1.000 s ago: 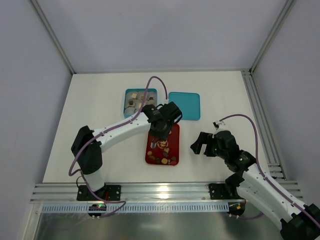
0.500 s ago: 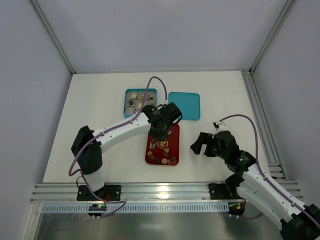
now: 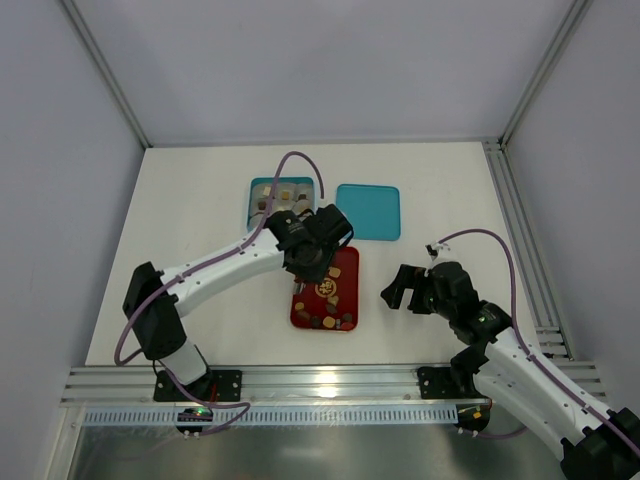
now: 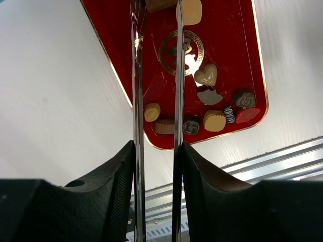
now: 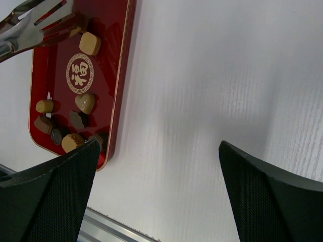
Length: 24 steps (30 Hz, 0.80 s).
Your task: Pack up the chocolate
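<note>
My left gripper (image 3: pixel 314 256) is shut on metal tongs (image 4: pixel 177 75), whose blades reach over the far end of the red tray (image 3: pixel 349 277). A brown chocolate (image 4: pixel 159 4) sits between the tong tips. I cannot tell whether it is lifted. A cream square (image 4: pixel 192 11) lies beside it, a tan heart (image 4: pixel 206 75) mid-tray, and several mixed pieces (image 4: pixel 214 120) along the near edge. My right gripper (image 3: pixel 398 287) is open and empty over bare table, right of the tray (image 5: pixel 121 96).
A teal box (image 3: pixel 256 187) with paper cups and some pieces stands behind the tray, partly hidden by my left arm. Its teal lid (image 3: pixel 368 211) lies flat to its right. An aluminium rail (image 3: pixel 320 382) runs along the near table edge.
My left arm has swung its elbow and shoulder to the left, and its wrist has shifted slightly left over the tray's far end. The right arm has not moved.
</note>
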{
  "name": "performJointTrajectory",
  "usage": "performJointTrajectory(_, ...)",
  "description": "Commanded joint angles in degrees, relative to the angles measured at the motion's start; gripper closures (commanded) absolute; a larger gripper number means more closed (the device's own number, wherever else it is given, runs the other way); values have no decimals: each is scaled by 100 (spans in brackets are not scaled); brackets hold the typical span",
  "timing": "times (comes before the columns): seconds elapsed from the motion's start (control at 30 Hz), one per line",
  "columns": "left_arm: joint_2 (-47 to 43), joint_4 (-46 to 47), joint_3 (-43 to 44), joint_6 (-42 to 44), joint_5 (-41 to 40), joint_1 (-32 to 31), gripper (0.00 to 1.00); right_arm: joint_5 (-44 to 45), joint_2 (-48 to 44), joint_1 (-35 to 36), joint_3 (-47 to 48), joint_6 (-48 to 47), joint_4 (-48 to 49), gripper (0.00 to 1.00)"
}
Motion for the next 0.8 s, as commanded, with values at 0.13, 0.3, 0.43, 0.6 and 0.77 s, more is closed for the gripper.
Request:
performJointTrajectory(0.13, -136, -22, -3, 25, 80, -32, 59, -33, -127, 21, -14, 69, 115, 0)
performJointTrajectory(0.3, -39, 39, 6, 16, 80, -32, 59, -33, -171, 21, -14, 69, 88, 0)
performJointTrajectory(0.43, 5, 66, 41, 25, 71, -32, 57, -33, -171, 21, -14, 69, 88, 0)
performJointTrajectory(0.6, 92, 4, 138, 34, 1, -32, 55, -33, -162, 21, -14, 69, 88, 0)
performJointTrajectory(0.77, 180, -5, 226, 51, -43, -32, 54, -33, -162, 21, -14, 60, 97, 0)
